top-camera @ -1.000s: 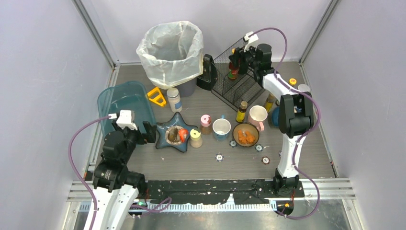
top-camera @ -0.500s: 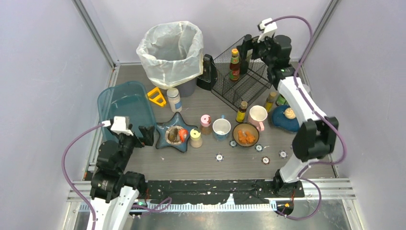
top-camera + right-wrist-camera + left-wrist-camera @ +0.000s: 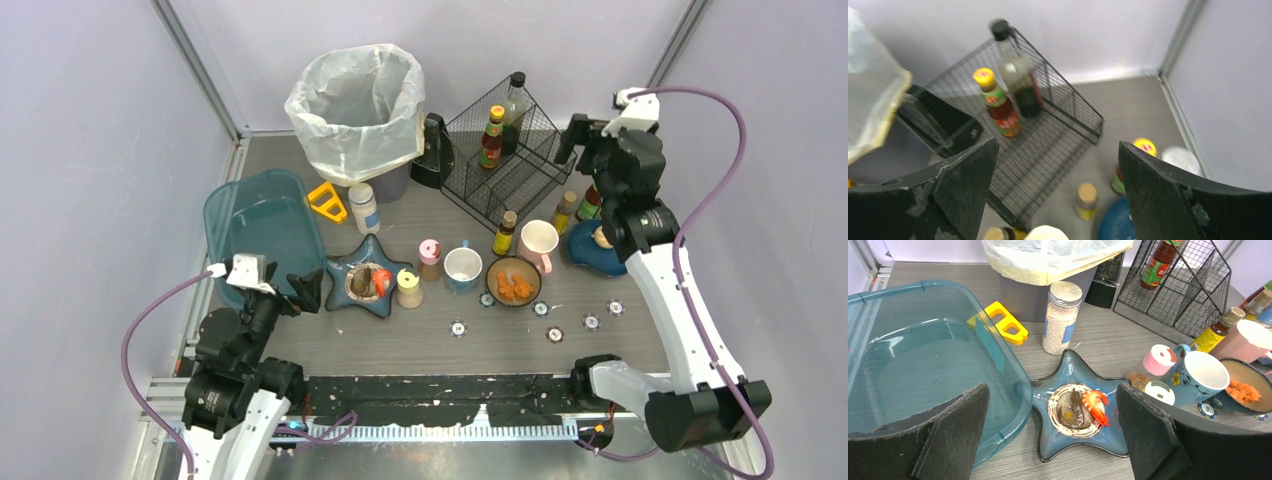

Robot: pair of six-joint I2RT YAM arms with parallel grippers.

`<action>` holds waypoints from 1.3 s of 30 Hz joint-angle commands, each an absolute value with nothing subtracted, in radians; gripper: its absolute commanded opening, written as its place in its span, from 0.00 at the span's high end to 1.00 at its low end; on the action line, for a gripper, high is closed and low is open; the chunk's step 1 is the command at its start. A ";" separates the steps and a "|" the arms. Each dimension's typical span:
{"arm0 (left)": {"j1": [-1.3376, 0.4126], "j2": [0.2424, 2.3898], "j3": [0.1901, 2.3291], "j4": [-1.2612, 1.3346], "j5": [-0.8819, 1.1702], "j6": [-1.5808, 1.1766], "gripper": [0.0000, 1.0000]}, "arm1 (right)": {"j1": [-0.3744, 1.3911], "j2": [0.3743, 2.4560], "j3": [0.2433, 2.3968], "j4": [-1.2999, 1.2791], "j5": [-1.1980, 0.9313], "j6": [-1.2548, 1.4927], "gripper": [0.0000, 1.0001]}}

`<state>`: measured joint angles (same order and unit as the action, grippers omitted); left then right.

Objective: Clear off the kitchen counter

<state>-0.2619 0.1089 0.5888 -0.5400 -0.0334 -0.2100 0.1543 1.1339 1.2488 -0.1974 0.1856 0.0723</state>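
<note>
While left gripper (image 3: pixel 1052 390) hovers at near left, spread wide, pinching nothing, over gap between teal tub (image 3: pixel 908 365) and star plate (image 3: pixel 1080 412) (shrimp (image 3: pixel 1095 405) on it), right gripper (image 3: pixel 1058 145) hangs at far right, likewise spread and empty, facing wire rack (image 3: pixel 1068 120) with two bottles (image 3: pixel 1000 107) inside. Kitchen counter (image 3: pixel 400 340) lies under everything, between lilac walls (image 3: pixel 90 150), crowded with bin (image 3: pixel 355 105), cups (image 3: pixel 462 268), bowl (image 3: pixel 514 282), jars (image 3: pixel 364 208).

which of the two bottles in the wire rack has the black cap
The taller clear bottle holding dark liquid, nearer the back wall. The shorter red sauce bottle beside it in the wire rack has a yellow cap.
</note>
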 commanded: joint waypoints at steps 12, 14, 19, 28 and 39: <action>-0.308 0.065 0.617 -0.537 -0.047 -0.220 0.01 | -0.071 1.160 1.065 -0.211 0.303 0.182 0.05; -0.308 0.066 0.616 -0.537 -0.047 -0.221 0.01 | -0.101 1.203 1.068 -0.167 0.271 0.185 0.10; -0.310 0.075 0.616 -0.537 -0.046 -0.219 0.01 | -0.149 1.308 1.098 -0.119 0.190 0.184 0.23; -0.310 0.108 0.618 -0.537 -0.042 -0.216 0.01 | -0.165 1.438 1.121 -0.039 0.069 0.126 0.34; -0.308 0.132 0.618 -0.537 -0.042 -0.213 0.01 | -0.170 1.543 1.140 0.017 0.088 0.077 0.36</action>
<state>-0.3061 0.1158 0.5888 -0.5518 -0.0376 -0.2096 -0.1638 1.5192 1.0904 -0.0650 0.0841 0.1070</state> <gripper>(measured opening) 0.992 0.654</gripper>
